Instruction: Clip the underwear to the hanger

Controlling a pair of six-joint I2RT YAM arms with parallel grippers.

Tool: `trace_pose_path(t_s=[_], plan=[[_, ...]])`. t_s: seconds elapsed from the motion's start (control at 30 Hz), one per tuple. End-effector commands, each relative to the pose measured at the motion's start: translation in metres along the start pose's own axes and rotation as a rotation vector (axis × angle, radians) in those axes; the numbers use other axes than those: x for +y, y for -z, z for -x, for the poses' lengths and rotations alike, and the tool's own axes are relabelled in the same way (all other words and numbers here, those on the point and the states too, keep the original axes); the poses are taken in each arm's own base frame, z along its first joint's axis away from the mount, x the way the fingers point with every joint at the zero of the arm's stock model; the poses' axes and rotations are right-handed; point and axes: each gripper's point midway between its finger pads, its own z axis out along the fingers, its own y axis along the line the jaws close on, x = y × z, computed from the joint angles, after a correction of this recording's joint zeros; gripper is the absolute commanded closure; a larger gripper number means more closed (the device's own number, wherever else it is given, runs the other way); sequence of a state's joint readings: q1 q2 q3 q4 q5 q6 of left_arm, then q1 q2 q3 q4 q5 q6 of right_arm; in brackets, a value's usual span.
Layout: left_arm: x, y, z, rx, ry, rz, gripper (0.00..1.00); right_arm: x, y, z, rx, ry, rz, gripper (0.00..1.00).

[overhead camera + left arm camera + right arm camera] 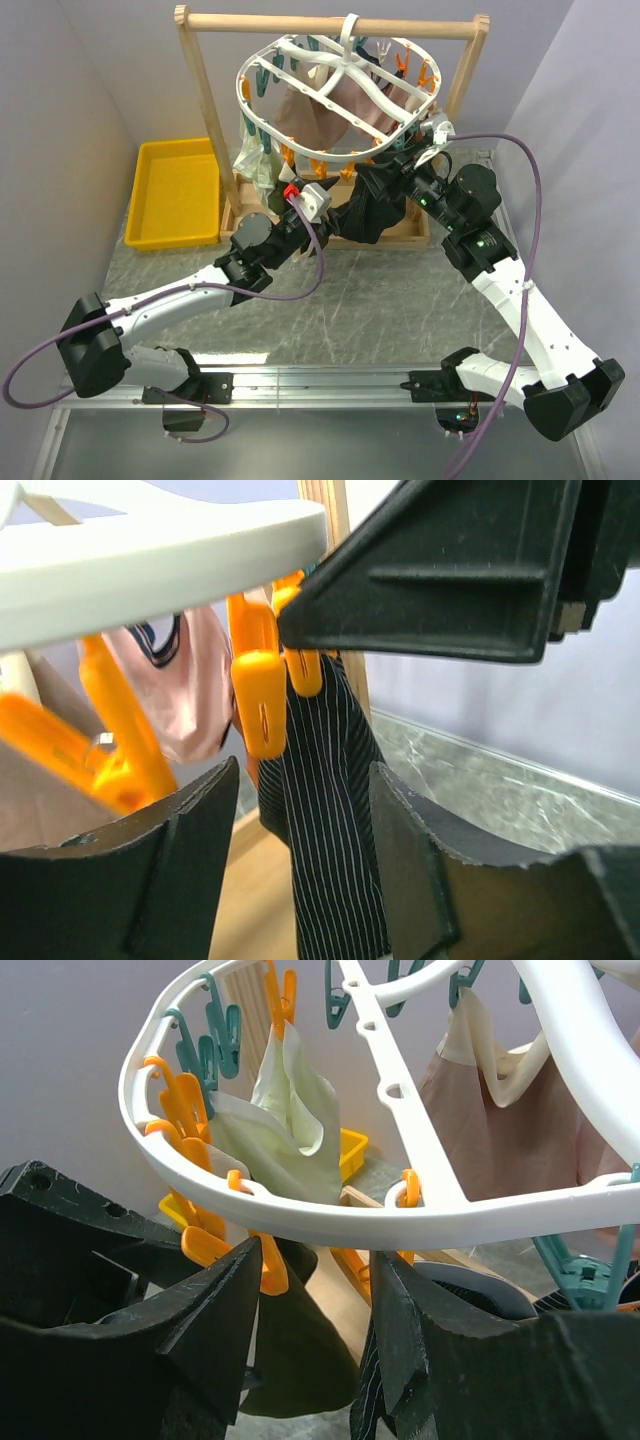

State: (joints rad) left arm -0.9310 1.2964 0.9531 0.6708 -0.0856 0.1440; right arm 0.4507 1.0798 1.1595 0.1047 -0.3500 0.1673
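Observation:
The white oval hanger (300, 135) hangs by its hook from a wooden rail, with orange and teal clips round its ring; it also fills the right wrist view (330, 1225). The black pinstriped underwear (300, 1360) hangs below an orange clip (268, 1260) at the ring's near edge. My right gripper (315, 1250) is open just under the ring, with the underwear beyond the gap. My left gripper (300, 770) is open and empty under the ring, below an orange clip (262, 705). In the top view both grippers, left (335, 185) and right (415, 150), reach under the hanger's front.
The black pinstriped underwear (330, 820) hangs from a clip in front of the left gripper. Pinkish-beige (350, 100) and pale green (255, 150) garments also hang on the hanger. The wooden rail frame (330, 24) stands at the back. A yellow tray (178, 190) lies at the left.

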Motion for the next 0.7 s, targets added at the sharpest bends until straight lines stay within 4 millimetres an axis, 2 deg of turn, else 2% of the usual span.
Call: trace_pose_path(t_s=[0.0, 0.47, 0.67], plan=[[0.011, -0.011, 0.037, -0.119, -0.039, 0.035, 0.41, 0.01, 0.004, 0.026, -0.075, 0.018, 0.031, 0.46], [0.023, -0.024, 0.04, -0.143, -0.053, 0.044, 0.54, 0.014, 0.009, 0.025, -0.074, 0.019, 0.047, 0.46], [0.024, -0.027, 0.041, -0.143, -0.056, 0.031, 0.66, 0.017, 0.013, 0.026, -0.072, 0.016, 0.051, 0.46]])
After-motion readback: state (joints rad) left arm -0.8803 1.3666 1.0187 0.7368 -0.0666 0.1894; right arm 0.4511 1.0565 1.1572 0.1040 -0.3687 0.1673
